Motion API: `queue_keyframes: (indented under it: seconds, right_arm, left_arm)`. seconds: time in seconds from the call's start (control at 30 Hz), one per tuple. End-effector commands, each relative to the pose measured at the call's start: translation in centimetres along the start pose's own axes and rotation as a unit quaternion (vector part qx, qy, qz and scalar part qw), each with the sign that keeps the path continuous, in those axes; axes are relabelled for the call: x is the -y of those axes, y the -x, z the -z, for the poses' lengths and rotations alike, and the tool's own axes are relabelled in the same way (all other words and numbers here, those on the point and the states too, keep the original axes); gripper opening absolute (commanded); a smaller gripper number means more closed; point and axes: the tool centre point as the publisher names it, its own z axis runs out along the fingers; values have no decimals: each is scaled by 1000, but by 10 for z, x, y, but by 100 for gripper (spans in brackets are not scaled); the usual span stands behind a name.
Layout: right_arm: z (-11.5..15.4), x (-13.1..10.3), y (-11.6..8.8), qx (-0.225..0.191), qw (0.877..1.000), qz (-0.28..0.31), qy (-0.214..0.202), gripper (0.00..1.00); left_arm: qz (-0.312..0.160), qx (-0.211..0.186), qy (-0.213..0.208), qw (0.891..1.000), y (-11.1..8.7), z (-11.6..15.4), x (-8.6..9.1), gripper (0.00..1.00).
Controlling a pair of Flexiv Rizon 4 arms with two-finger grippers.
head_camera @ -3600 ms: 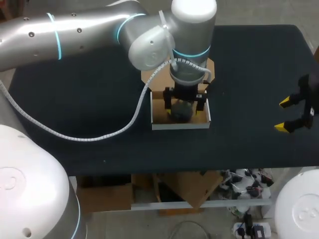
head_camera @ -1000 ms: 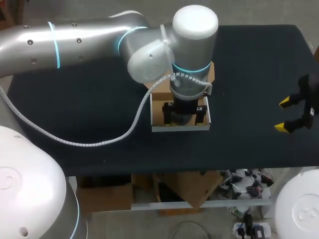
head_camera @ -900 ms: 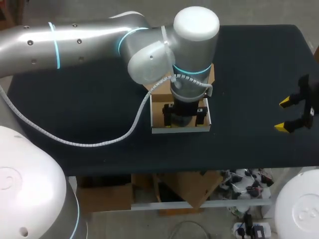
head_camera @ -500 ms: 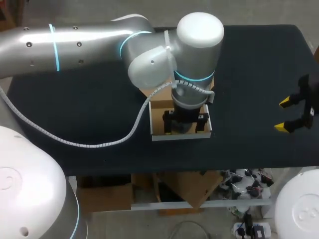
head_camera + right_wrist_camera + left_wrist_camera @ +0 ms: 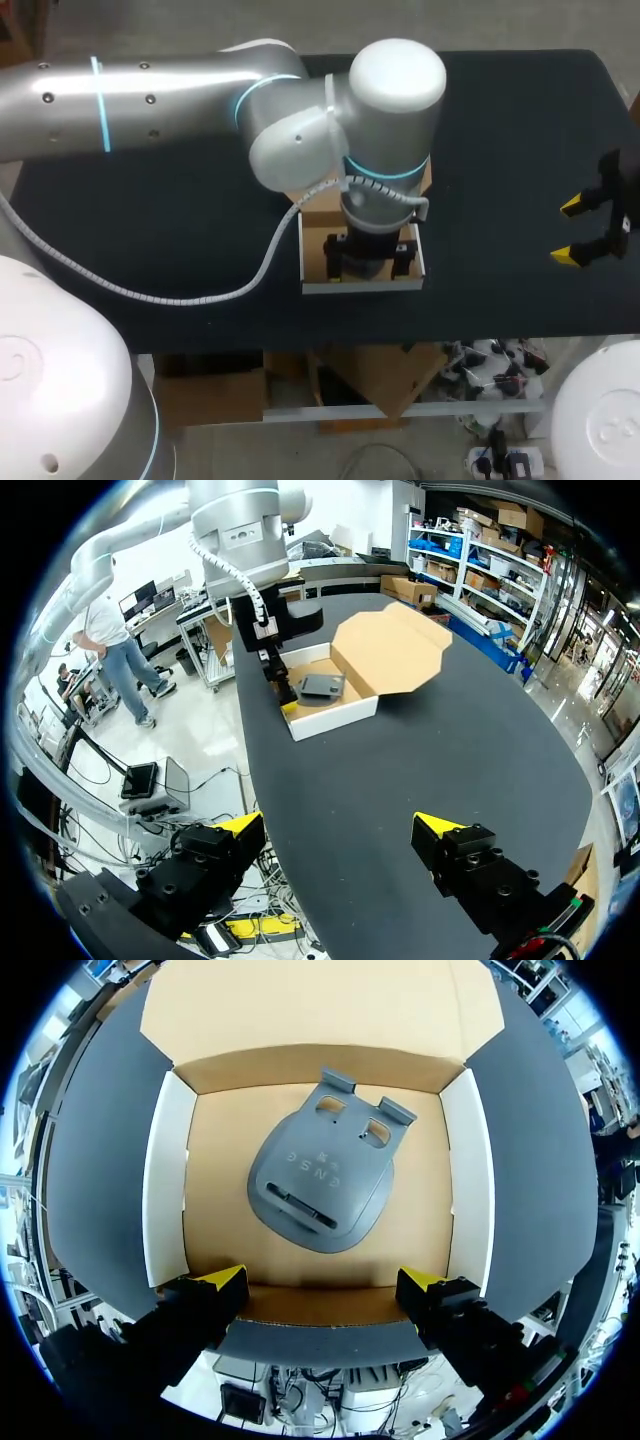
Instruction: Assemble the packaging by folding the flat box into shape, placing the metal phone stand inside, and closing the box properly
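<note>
The cardboard box [image 5: 313,250] stands open mid-table, white outside and brown inside, its lid [image 5: 310,1005] folded back flat behind it. The grey metal phone stand [image 5: 322,1175] lies flat on the box floor, also seen as the stand [image 5: 322,687] in the right wrist view. My left gripper [image 5: 322,1285] hangs open over the box's front wall [image 5: 360,287], with the stand ahead of its yellow tips and untouched. In the head view the left arm hides the stand. My right gripper [image 5: 572,232] is open and empty, far off near the table's right edge.
The black table [image 5: 180,240] is bare to the left of the box and between the box and my right gripper [image 5: 340,830]. The left arm's cable [image 5: 250,285] loops over the table left of the box.
My left gripper has shifted toward the table's front edge, and the box has slid that way with it. The right arm has stayed put.
</note>
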Motion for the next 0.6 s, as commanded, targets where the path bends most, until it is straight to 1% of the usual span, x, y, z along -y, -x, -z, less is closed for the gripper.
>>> queue_keyframes:
  seconds: [0.03,0.4,0.6]
  right_arm:
    - [0,1,-1,1,1000,1,1,100]
    - [0,1,-1,1,1000,1,1,100]
    - [0,1,-1,1,1000,1,1,100]
  left_arm:
    - [1,0,-4,1000,0,1,-3,100]
    - [-1,-8,-21,1000,1,8,0,100]
    - [-11,-35,-52,998,7,31,2,100]
